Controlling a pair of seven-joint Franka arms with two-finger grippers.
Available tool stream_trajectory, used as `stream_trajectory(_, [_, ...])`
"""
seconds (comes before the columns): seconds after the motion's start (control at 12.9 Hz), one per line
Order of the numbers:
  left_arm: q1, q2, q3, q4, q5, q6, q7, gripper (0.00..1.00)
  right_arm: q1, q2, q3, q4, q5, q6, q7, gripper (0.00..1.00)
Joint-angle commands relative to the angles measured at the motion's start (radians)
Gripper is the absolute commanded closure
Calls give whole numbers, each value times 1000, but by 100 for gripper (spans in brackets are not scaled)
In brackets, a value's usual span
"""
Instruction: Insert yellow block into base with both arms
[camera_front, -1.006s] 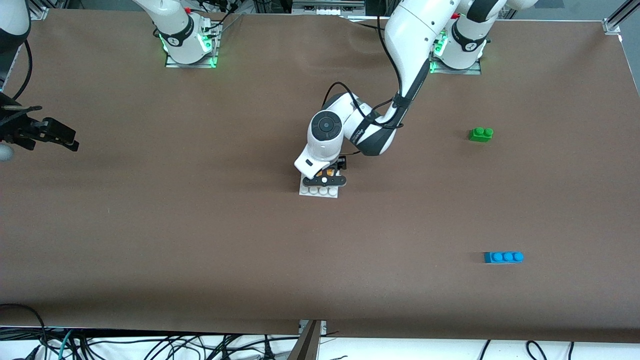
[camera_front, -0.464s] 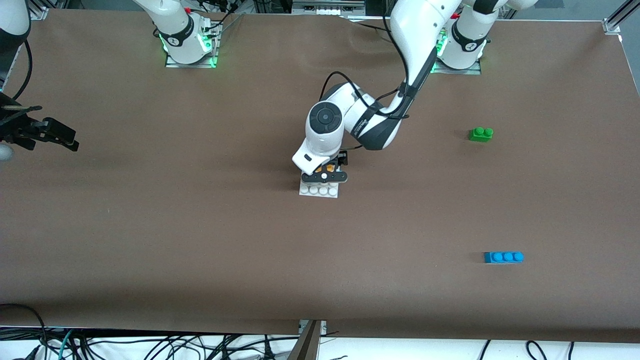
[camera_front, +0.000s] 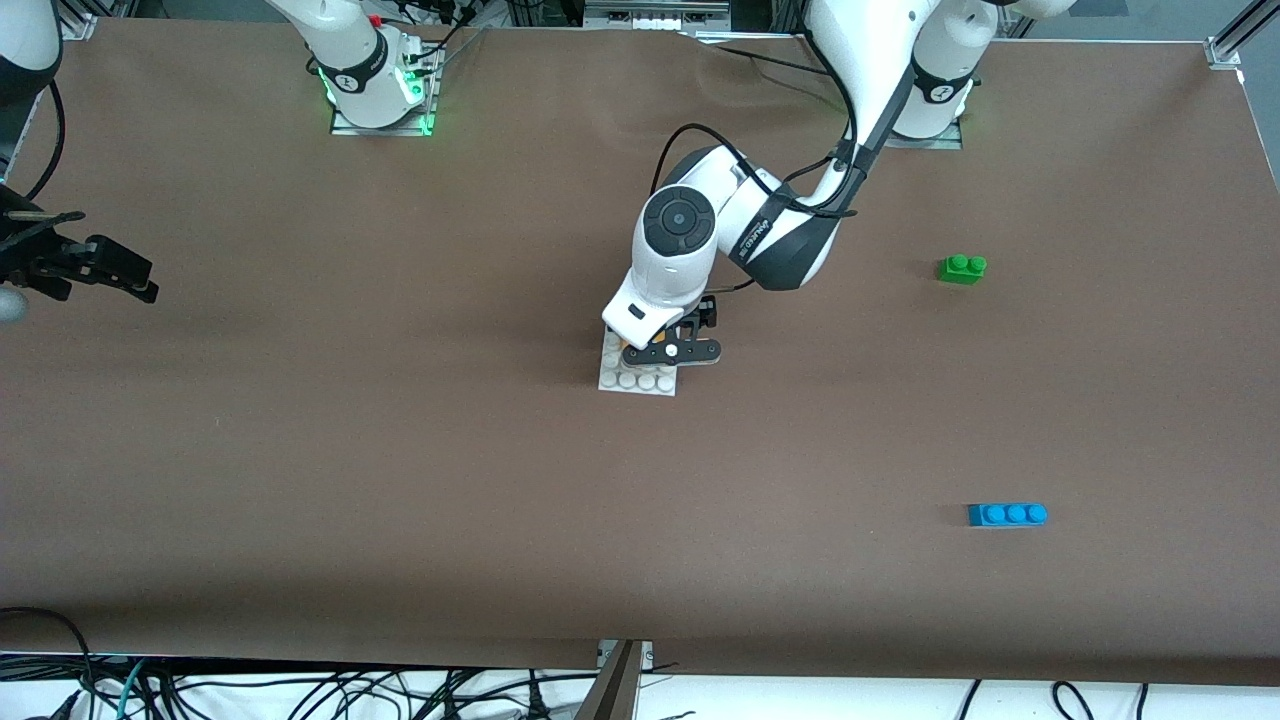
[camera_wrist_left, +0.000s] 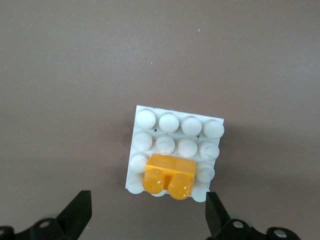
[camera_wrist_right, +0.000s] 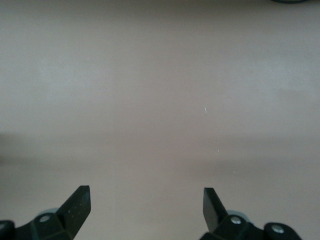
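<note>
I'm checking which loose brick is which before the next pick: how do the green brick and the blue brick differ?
The green brick has two studs, while the blue brick is longer with three in a row. The green brick lies farther from the front camera; the blue brick lies nearer to it. Both rest flat on the table, studs up, toward the left arm's end, untouched by either claw.
</note>
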Motion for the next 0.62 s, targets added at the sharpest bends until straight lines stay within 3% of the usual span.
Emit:
stream_trajectory(0.0, [19, -46, 2, -29, -7, -25, 10, 0, 2, 3, 1, 21, -7, -12, -9, 0])
stream_trajectory(0.54, [224, -386, -9, -294, -6, -40, 185, 0, 2, 3, 1, 21, -7, -12, -9, 0])
